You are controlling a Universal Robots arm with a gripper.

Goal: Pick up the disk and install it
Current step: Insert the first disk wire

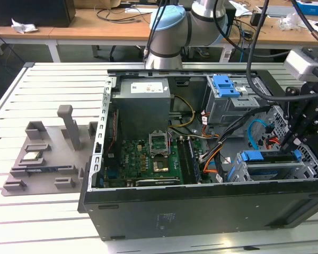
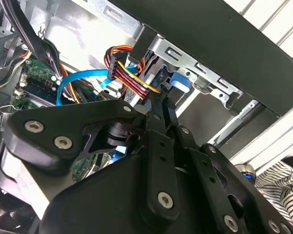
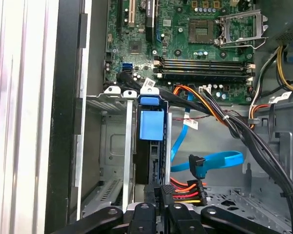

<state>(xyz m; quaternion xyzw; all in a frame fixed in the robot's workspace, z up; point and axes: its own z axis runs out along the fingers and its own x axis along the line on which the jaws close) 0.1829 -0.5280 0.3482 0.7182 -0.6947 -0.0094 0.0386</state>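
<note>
The flat silver disk in its bright blue plastic bracket (image 3: 151, 127) sat edge-on in the grey metal drive cage (image 3: 112, 146) (cables crowding one side); jaws were nearly shut.

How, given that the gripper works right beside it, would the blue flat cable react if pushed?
The blue flat cable beside the disk would probably bend aside: it is thin and already lies in a loose curve. It likely weighs little and may spring back, since its band holds a smooth arc.

Cables (image 3: 224, 122) crowd the disk (image 3: 151, 126); the adjacent bay (image 3: 112, 146) lies open.
</note>
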